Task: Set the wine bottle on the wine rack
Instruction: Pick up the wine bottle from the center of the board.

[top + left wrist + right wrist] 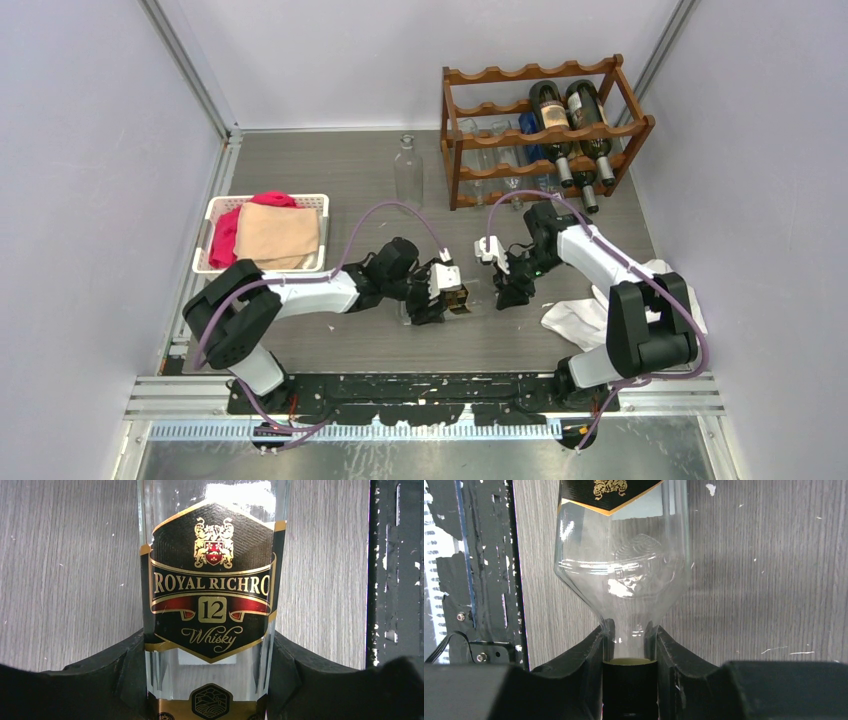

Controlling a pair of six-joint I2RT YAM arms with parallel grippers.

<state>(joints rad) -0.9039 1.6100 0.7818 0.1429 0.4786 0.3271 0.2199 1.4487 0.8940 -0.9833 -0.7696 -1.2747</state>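
Note:
The wine bottle [463,298] is clear glass with a black and gold label and lies on its side on the table between my two arms. My left gripper [438,300] is shut on its body. In the left wrist view the fingers [120,667] press both sides of the bottle [212,580] just below the label. My right gripper [512,290] is shut on the neck. In the right wrist view the jaws [629,640] clamp the neck just above the dark cap, below the bottle's shoulder [624,565]. The wine rack [470,76] stands at the far right.
Three dark bottles [563,118] lie in the rack, with clear ones beside them. A clear bottle [407,170] stands upright left of the rack. A white basket [218,205] with red and peach cloths is at the left. A white cloth [575,318] lies under my right arm.

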